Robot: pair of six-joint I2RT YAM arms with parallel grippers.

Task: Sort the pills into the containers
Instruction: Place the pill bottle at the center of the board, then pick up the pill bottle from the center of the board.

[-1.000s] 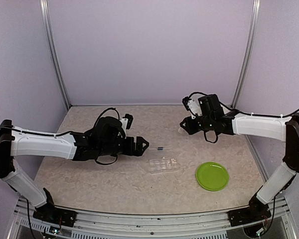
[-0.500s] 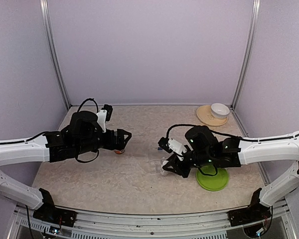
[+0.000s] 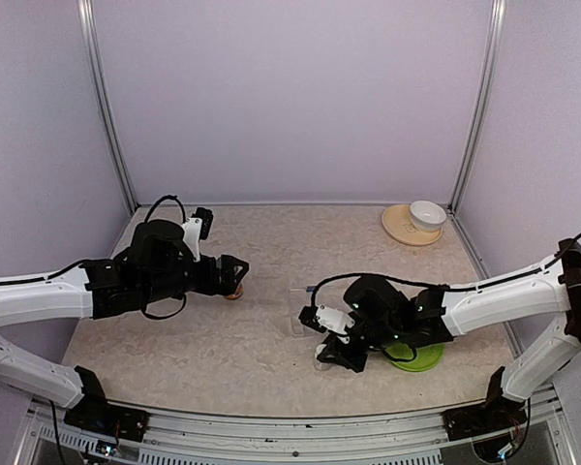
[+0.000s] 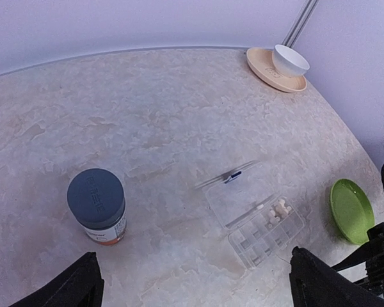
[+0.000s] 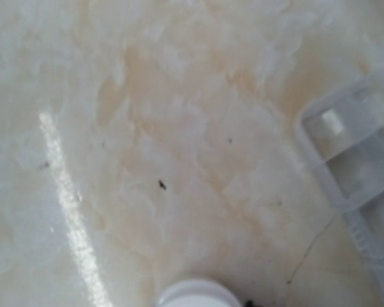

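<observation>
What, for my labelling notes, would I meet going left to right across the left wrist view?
amber bottle with grey cap → clear pill organiser → green plate

The top view is bright and evenly lit from above, with only faint, soft shadows on the table (image 3: 290,242). The left wrist view is sharp, its edges slightly bowed. The right wrist view is blurred throughout: 1 white glare streak runs down its left side, and the pill organiser (image 5: 345,153) is out of focus.
</observation>
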